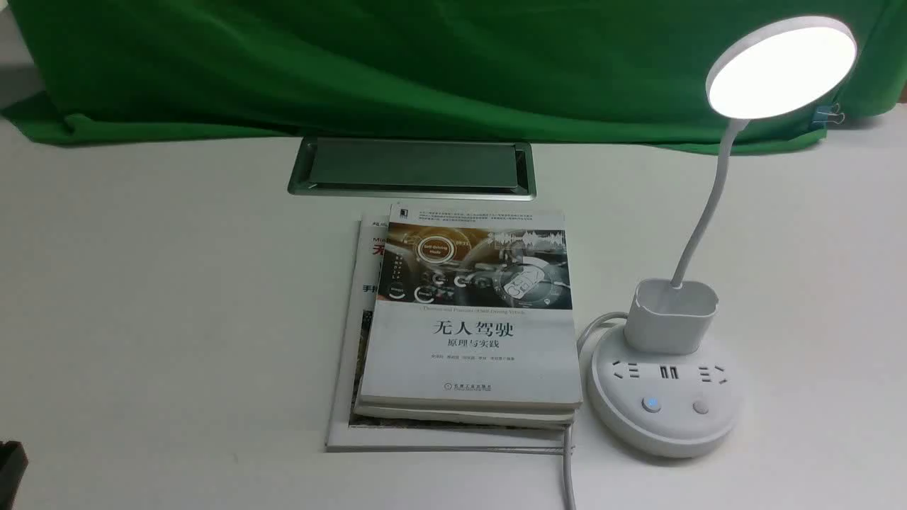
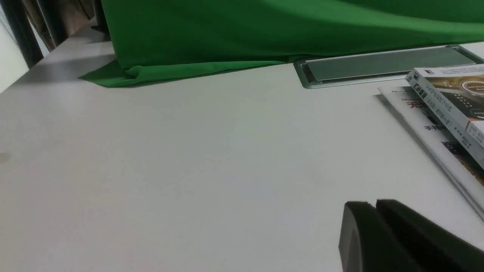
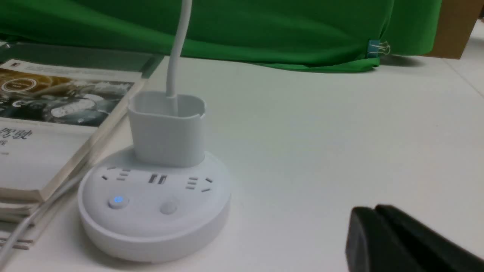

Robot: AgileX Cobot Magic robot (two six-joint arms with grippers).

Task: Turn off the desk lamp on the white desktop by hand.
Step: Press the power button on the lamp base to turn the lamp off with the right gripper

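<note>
On the worktop [image 1: 177, 319], just right of the books [image 1: 471, 340], the lamp [image 1: 671, 326] stands lit. Its neck [image 1: 708, 205] looks bendy and its head [image 1: 781, 67] light, so neither is a place to push. The broad base [image 1: 662, 425] sits flat and should take a downward press, though smooth plastic may slide if nudged sideways. No grasp seems needed: the blue-lit button [image 1: 651, 404], or the plain one [image 1: 701, 406] beside it, wants a gentle tap. The right tool [image 3: 374, 213], pads pressed together, is near the base but apart from it; the left tool [image 2: 376, 207], likewise closed, is well apart.
</note>
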